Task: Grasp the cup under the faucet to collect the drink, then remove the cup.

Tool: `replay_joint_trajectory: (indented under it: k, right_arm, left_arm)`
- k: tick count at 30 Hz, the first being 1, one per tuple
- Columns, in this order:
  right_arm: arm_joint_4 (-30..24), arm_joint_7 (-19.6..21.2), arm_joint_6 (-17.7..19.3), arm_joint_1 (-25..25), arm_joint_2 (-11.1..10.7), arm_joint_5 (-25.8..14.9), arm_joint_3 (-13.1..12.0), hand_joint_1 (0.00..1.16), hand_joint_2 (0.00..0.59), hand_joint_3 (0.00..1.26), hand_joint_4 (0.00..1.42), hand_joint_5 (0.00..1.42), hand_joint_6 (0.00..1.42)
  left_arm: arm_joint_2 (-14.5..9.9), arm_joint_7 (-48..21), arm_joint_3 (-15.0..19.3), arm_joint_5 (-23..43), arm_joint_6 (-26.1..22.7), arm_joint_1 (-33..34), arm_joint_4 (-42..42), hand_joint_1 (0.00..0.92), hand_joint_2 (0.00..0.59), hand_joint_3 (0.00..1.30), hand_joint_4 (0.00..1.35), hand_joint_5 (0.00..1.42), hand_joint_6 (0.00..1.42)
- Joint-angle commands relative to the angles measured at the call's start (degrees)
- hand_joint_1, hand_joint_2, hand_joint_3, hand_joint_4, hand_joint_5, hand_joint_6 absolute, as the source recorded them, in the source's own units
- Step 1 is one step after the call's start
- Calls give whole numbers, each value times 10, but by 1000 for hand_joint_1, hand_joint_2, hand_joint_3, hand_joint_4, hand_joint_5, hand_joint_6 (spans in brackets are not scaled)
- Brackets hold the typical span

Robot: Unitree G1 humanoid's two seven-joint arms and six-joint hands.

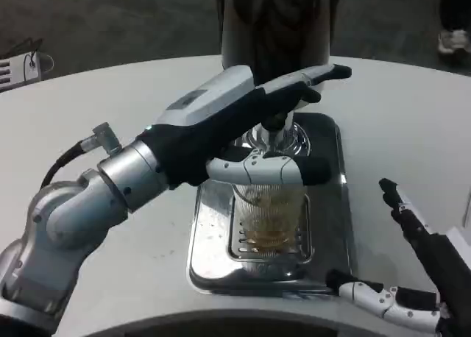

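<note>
Holding the left hand at the tap above the ribbed clear cup [269,212], thumb stretched across the front, fingers reaching behind; standing upright on the grate of the steel drip tray [330,226], directly beneath the faucet [274,135], some amber drink at the bottom; hovering near the tray's right corner, right hand [412,278], fingers spread, holding nothing; resting on white table [397,123].

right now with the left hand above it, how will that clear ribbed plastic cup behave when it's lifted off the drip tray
The clear ribbed plastic cup looks thin-walled, so it may flex if the left hand squeezes hard. Amber drink sits low inside, so it is probably light but could slosh if tilted. The ribs should help against slipping over the steel drip tray.
</note>
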State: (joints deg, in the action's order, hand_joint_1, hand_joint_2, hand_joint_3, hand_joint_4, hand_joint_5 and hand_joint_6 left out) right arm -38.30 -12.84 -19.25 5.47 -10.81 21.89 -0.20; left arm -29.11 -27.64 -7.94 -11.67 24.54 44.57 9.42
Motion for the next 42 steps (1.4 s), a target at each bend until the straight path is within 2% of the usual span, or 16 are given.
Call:
replay_joint_trajectory:
  k: [1,24,42]
  right_arm:
    - [14,10,-4,-14,3,-8,7,800,218,0,0,0,0]
    - [75,36,-7,-71,14,-23,20,804,218,0,0,0,0]
    - [125,48,0,-120,13,-36,29,794,217,0,0,0,0]
  left_arm:
    - [-9,-14,-11,-11,-4,-20,-6,0,30,101,63,173,191]
    - [-23,-18,-10,-9,-17,-31,-41,0,26,110,63,173,196]
    - [-31,-24,-6,-2,-27,-37,-59,0,26,111,63,168,196]
